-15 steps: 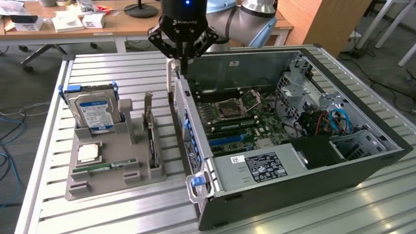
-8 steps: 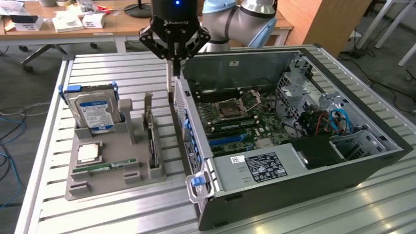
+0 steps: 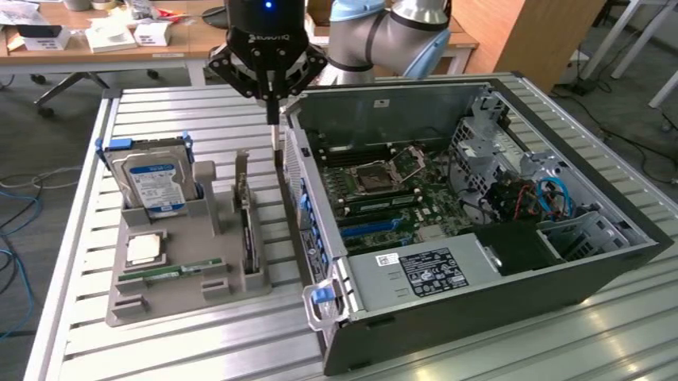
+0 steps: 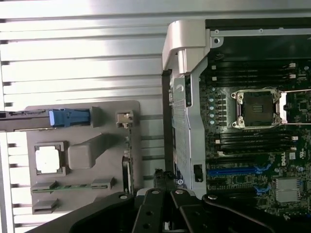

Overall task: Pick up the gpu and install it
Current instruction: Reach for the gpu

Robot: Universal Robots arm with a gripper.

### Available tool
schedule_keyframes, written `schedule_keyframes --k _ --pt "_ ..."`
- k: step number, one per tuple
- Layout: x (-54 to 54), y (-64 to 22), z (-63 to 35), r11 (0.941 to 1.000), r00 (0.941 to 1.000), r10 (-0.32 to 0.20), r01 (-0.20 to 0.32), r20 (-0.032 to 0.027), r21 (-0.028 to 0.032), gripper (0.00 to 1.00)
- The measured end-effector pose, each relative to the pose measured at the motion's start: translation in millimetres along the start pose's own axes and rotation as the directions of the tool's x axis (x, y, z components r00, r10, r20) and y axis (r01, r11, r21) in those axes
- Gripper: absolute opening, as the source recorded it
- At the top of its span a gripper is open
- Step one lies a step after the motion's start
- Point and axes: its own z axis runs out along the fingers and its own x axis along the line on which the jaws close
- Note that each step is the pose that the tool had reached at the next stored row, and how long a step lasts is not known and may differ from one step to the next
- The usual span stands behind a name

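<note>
The gripper (image 3: 273,107), marked ROBOTIQ, has its jaws pinched shut on nothing and hangs between the grey holder (image 3: 196,238) and the open computer case (image 3: 551,294). The gpu (image 3: 249,230) stands on edge in the holder, near a hard drive (image 3: 154,184), a processor (image 3: 145,248) and a memory stick (image 3: 170,272).

Slatted metal table (image 3: 159,107), wooden desk (image 3: 95,57) cluttered with boxes (image 3: 111,36) behind, wooden cabinet (image 3: 529,36), grey floor (image 3: 48,131), loose blue cables (image 3: 13,208).

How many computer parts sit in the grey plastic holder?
4: silver hard drive upright at the far end; square processor chip flat; green RAM stick on its long edge; thin black gpu on edge, nearest the open case. More may be hidden.
</note>
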Motion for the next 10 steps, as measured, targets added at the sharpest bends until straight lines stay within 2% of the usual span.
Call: schedule_keyframes --k 10 --pt "23.1 0.0 0.7 1.0000 1.0000 0.000 0.000 0.0000 0.0003 0.11"
